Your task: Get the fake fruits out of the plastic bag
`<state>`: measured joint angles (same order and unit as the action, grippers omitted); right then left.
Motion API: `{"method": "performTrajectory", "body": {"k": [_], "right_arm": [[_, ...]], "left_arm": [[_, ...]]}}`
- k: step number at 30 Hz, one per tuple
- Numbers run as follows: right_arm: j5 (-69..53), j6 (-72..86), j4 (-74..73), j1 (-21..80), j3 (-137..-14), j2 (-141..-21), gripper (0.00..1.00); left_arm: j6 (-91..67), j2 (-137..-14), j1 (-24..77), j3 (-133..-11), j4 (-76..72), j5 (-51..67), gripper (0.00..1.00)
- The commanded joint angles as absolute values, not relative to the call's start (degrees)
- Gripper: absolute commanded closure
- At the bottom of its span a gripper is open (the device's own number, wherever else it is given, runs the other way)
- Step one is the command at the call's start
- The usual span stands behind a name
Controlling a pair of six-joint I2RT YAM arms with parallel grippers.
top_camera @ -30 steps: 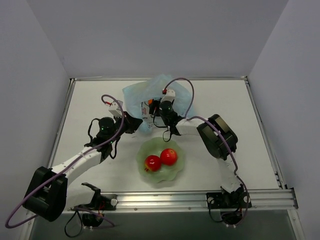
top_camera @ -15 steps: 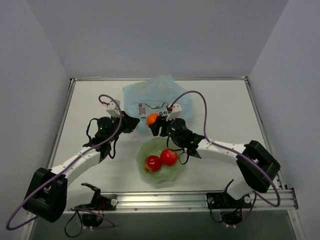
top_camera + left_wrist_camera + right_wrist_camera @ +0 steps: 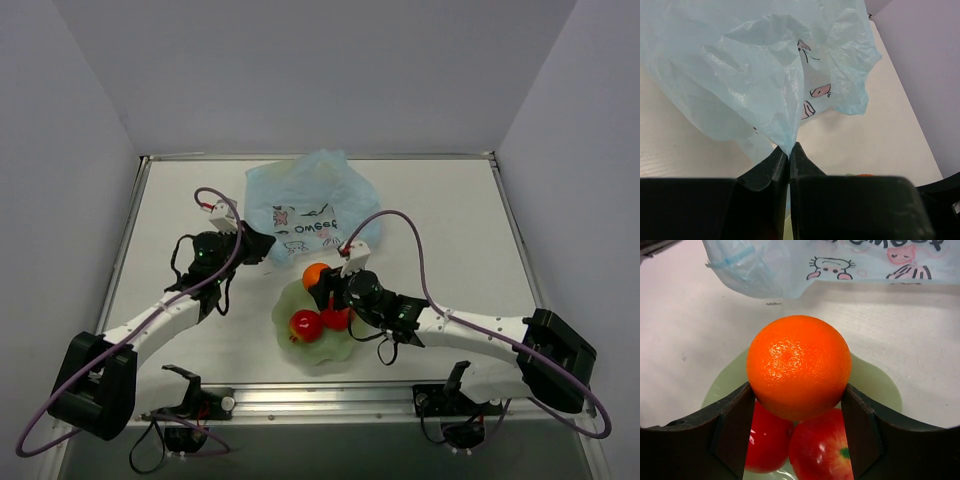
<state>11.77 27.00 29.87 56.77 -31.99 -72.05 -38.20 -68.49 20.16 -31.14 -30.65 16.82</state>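
The light-blue plastic bag (image 3: 312, 195) lies crumpled at the back of the table, its printed patch facing up. My left gripper (image 3: 262, 243) is shut on the bag's near-left edge, and the film (image 3: 765, 65) bunches up from the fingertips (image 3: 796, 150). My right gripper (image 3: 322, 285) is shut on the orange (image 3: 316, 275), which fills the span between both fingers (image 3: 799, 365) above the bowl's far rim. Two red apples (image 3: 305, 325) (image 3: 338, 318) lie in the pale green bowl (image 3: 345, 352), directly under the orange (image 3: 767, 440) (image 3: 822, 447). The bag hides any other fruits.
The bowl's rim (image 3: 880, 385) sits a short way in front of the bag's open printed edge (image 3: 875, 260). The right arm stretches low across the near right of the table. A raised metal rail (image 3: 400, 398) runs along the near edge.
My right gripper has come out of the bag with the orange and moved toward the near side, to above the bowl. The left gripper has kept its pinch on the bag.
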Motion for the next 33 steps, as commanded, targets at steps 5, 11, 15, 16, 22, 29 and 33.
{"method": "performTrajectory", "body": {"k": [5,11,15,16,22,29,33], "right_arm": [[18.4,27.2,26.8,59.5,-35.2,-74.1,0.40],[19.2,25.6,22.7,59.8,-39.0,-72.4,0.17],[22.4,22.7,21.8,59.4,-41.2,-71.3,0.24],[25.4,21.9,21.8,59.2,-42.6,-71.5,0.31],[26.6,18.3,26.4,54.1,-49.9,-83.7,0.84],[17.6,19.0,33.5,45.3,-60.1,-100.8,0.90],[16.1,15.8,33.9,43.4,-69.8,-109.1,0.88]], "left_arm": [[-38.2,-67.9,19.8,-32.6,-32.3,17.8,0.98],[-38.3,-68.0,19.9,-32.6,-32.5,18.1,0.98],[-38.6,-68.1,19.9,-32.7,-32.7,18.4,0.98],[-38.8,-68.1,19.9,-32.5,-33.1,18.9,0.98],[-39.1,-68.3,20.0,-32.6,-34.5,20.8,0.98],[-39.6,-67.2,20.1,-32.6,-36.4,23.9,0.97],[-39.5,-65.2,20.4,-32.3,-35.8,23.1,0.98]]}}
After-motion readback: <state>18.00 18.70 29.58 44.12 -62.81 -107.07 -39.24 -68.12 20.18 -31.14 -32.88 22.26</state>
